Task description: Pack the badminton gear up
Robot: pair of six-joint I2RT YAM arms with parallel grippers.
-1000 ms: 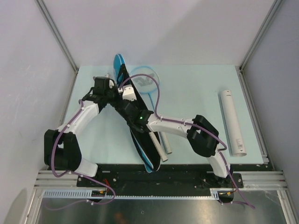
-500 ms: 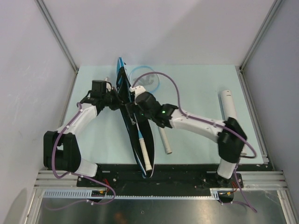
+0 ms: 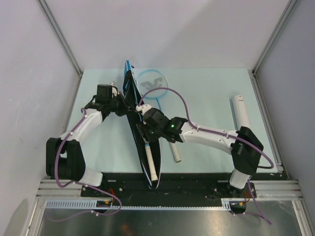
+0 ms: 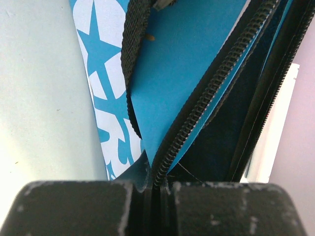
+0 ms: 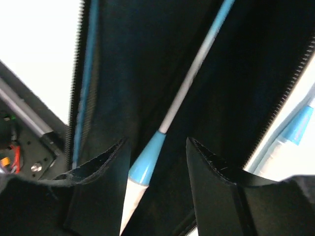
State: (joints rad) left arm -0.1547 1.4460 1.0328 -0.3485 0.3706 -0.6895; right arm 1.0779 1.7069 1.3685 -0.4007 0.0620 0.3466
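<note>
**A:** The blue racket bag (image 3: 130,83) stands on edge down the middle of the table (image 3: 206,93), mouth gaping, running from the far side right to the near edge.

**B:** And one racket (image 5: 196,66) is inside. You can see its shaft against the dark lining, with the white handle pointing at the near end.

**A:** The right gripper (image 5: 156,143) is directly over it, fingers (image 5: 106,164) parted either side of the blue collar above the handle. The jaws are apart and they're not clamped on anything.

**B:** Whether a finger brushes that collar, I can't tell.

**A:** Across the bag, the left gripper (image 4: 155,189) is pinched tight on the zipper (image 4: 206,93) edge, holding that flap up. The black strap (image 4: 133,59) runs just beside it.

**B:** The second racket (image 3: 152,85) lies flat on the table just right of the bag, head at the far end, its shaft passing under the right arm.

**A:** The long white tube (image 3: 243,125) sits well apart, near the right edge.
</note>
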